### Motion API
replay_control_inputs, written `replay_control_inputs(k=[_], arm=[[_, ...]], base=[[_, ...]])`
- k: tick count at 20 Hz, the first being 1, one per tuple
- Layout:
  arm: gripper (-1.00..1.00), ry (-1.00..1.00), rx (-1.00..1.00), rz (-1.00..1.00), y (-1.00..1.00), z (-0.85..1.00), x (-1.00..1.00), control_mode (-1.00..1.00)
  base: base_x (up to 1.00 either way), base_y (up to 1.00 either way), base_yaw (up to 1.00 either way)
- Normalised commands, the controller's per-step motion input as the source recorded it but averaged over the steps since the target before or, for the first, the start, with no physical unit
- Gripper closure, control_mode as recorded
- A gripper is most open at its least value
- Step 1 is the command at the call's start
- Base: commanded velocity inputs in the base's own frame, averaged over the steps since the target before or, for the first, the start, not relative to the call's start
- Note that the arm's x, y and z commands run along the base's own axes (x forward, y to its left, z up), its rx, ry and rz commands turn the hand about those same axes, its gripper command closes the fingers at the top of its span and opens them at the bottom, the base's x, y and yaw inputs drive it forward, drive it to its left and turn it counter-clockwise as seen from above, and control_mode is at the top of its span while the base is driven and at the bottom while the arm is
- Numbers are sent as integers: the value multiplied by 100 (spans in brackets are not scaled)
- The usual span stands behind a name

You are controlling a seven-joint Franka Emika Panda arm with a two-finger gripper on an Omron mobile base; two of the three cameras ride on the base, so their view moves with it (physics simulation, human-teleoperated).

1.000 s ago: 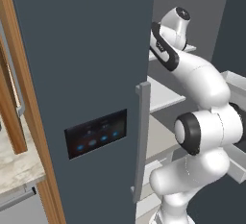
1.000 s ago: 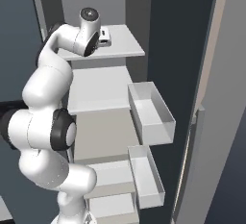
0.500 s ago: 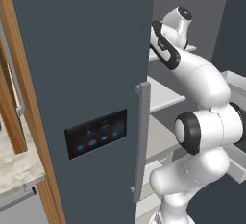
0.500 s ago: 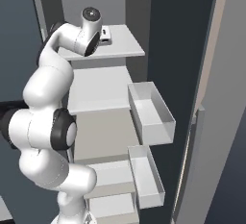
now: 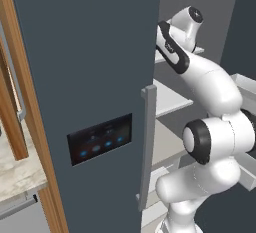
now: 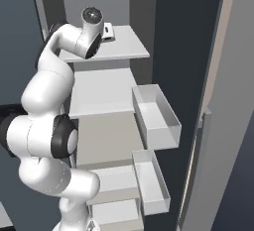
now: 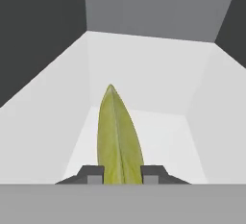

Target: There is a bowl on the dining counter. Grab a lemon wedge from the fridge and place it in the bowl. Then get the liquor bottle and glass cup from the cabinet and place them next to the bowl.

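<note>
One lemon wedge, a smooth yellow-green sliver tapering to a point, lies on a white fridge shelf with its broad end between the two dark fingertips of the gripper, which are closed narrowly against its sides. The shelf is plain, flat and matte white, running back to a grey rear wall. In the right base view the gripper reaches over the upper shelf of the open fridge; two white open-topped door bins jut out to its right, one above the other. The shut slate-grey door carries one long grey vertical handle and one black panel with blue lights.
</note>
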Motion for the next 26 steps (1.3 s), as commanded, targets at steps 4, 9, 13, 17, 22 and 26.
replay_control_inputs(k=[4, 9, 13, 17, 22, 26], arm=[[100, 0, 0, 0, 2, 0, 0, -100], [100, 0, 0, 0, 0, 0, 0, -100], [100, 0, 0, 0, 0, 0, -18, -100], [100, -1, 0, 1, 0, 0, -42, -100], [100, -5, 0, 4, 0, 0, -65, -100], [100, -5, 0, 5, 0, 12, -75, -100]], base=[[0, 0, 0], [0, 0, 0], [0, 0, 0], [0, 0, 0], [0, 0, 0], [0, 0, 0]])
